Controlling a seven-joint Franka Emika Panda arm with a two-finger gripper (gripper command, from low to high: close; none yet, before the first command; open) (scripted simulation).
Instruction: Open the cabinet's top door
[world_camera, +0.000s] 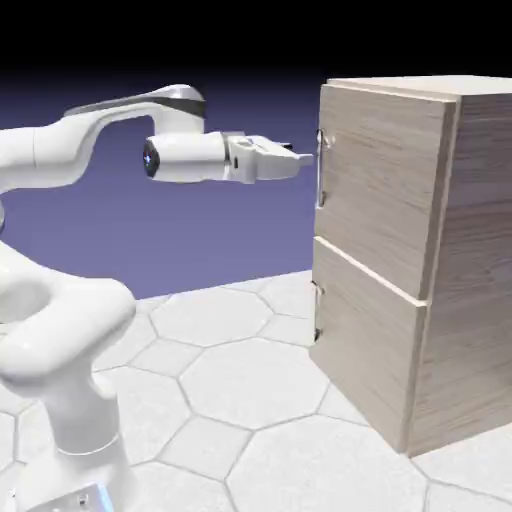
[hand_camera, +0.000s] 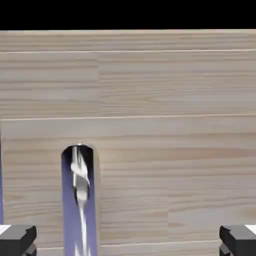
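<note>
Nearest first: our arm (world_camera: 60, 155) is up and reaching at the cabinet, with the jaws (world_camera: 305, 158) level with the upper part of the top door's long metal handle (world_camera: 320, 168). Jaws wide apart, nothing in them. The hand view has the handle between the two tips but well toward the left one, so we look off-centre; can't tell if anything touches.

Next out: top door (world_camera: 382, 185), upper front panel of the cabinet (world_camera: 480, 250) on the exterior view's right. It's closed. Lower door (world_camera: 365, 345) closed too, not ours.

So: approach looks mostly done, opening at zero. Left for us: centre on the handle, close, pull, swing the door out.
</note>
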